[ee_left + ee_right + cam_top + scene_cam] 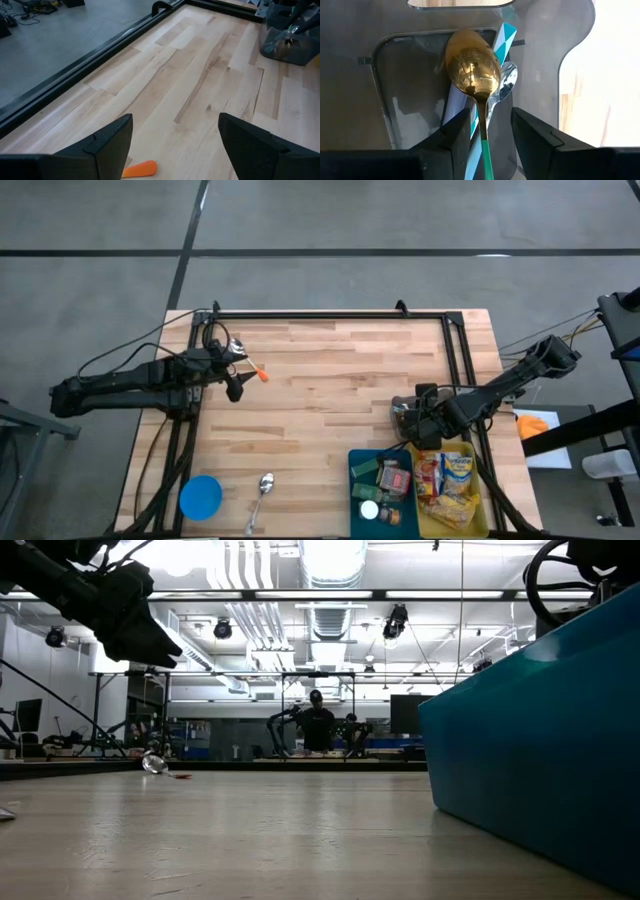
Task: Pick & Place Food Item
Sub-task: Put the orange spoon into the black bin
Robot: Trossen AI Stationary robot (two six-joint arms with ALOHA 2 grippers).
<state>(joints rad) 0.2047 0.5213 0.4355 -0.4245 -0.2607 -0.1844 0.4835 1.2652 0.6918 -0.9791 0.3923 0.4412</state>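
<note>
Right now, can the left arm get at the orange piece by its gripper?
Probably yes. The left gripper is open, and the orange piece lies on bare table just ahead of the fingers, nothing between. The right gripper is far off.

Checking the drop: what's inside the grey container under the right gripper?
Inside the grey container, a gold spoon lies on top, over a silver spoon and a teal-and-white strip. The right gripper hangs above; anything beneath the spoons is covered.
</note>
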